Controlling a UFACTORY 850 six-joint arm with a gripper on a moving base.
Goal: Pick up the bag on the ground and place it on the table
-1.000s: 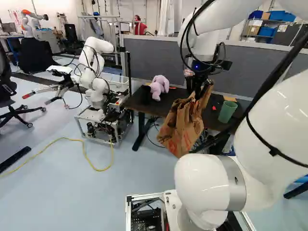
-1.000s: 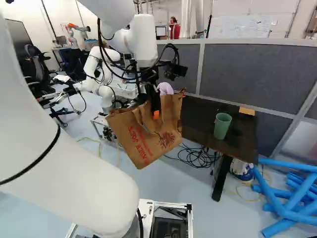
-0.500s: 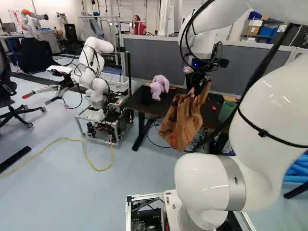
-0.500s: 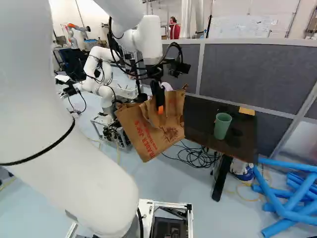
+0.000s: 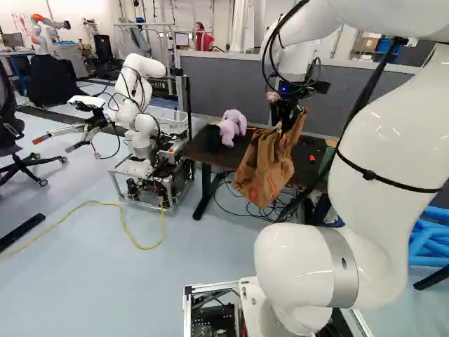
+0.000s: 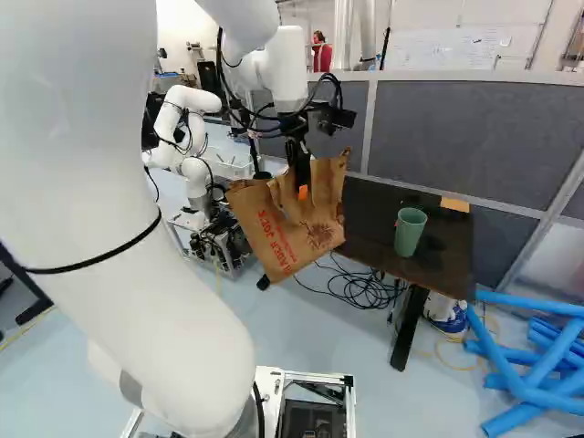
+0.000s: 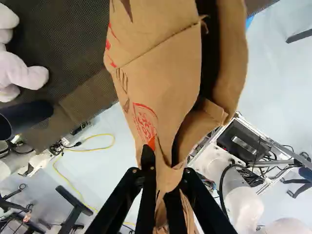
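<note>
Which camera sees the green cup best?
The right base view: there the green cup stands in full view on the table. The left base view shows just a sliver of it; the wrist view doesn't show it.

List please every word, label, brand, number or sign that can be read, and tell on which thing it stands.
Brown paper bag: red lettering, bent by folds, and a red round mark; brand print, not quoted.
Whiteboard behind the grey partition: writing too small to read.
No other text can be made out.
</note>
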